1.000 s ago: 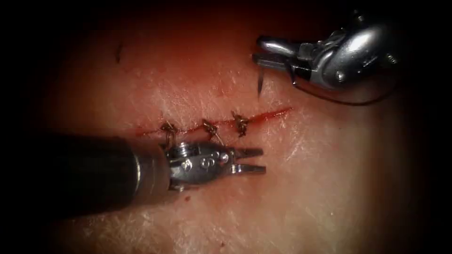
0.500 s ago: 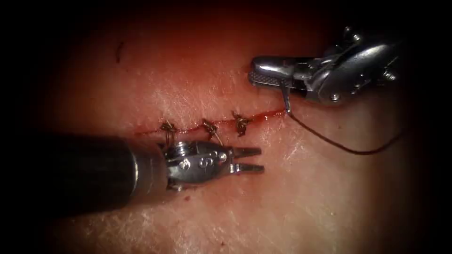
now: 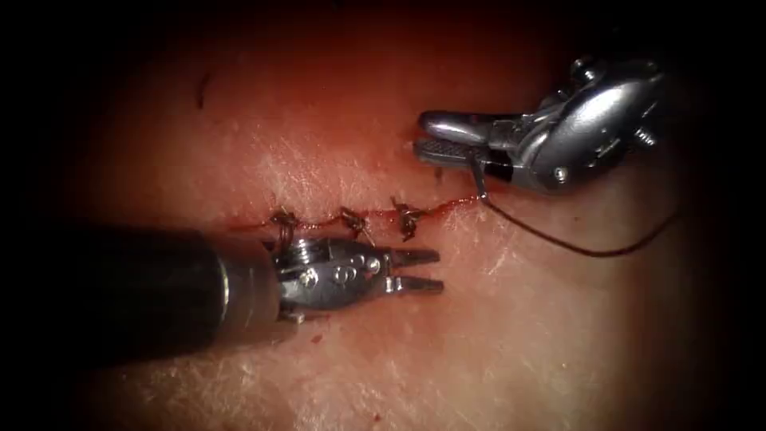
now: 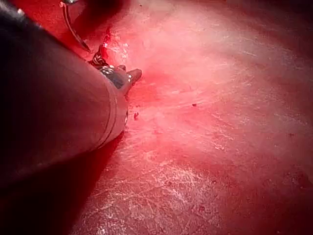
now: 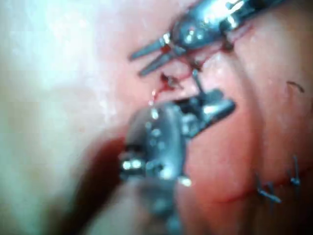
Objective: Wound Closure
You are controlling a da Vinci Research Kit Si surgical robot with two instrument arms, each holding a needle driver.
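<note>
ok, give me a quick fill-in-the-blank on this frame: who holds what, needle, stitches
1. The needle is held by the ____ arm's tool.
2. The left tool has its jaws ____ and holds nothing.
3. The cut carries ____ knotted stitches.
4. The thread trails from the needle across the tissue toward the picture's ____.

Missing words: right; open; three; right

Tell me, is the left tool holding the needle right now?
No, the left tool has its jaws open and empty below the cut, while the right tool grips the needle.
</note>
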